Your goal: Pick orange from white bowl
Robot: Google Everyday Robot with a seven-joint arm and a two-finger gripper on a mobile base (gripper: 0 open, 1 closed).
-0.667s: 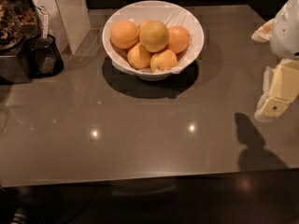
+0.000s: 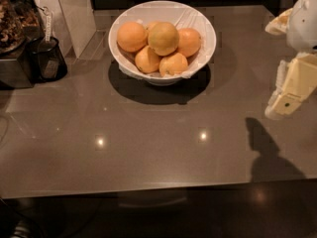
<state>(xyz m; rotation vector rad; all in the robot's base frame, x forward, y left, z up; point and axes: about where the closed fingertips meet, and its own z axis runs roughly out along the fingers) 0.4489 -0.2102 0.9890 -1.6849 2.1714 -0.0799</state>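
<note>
The white bowl (image 2: 203, 26) stands at the back middle of the grey table (image 2: 148, 143). It holds several oranges. The orange (image 2: 163, 37), the largest, dull yellowish with a greenish tinge, lies on top in the middle of the pile. Smaller, brighter fruits lie around it, one at the left (image 2: 131, 36) and one at the right (image 2: 189, 41). My gripper (image 2: 290, 90) hangs at the right edge of the view, above the table, well to the right of the bowl and nearer than it. It holds nothing that shows. Its shadow falls on the table below it.
A dark appliance (image 2: 17, 48) and a black cup (image 2: 48, 58) stand at the back left. A pale upright panel (image 2: 64, 9) stands behind them, left of the bowl. The table's front edge runs across the bottom of the view.
My gripper has shifted very slightly left and up. The bowl and the oranges have not moved.
</note>
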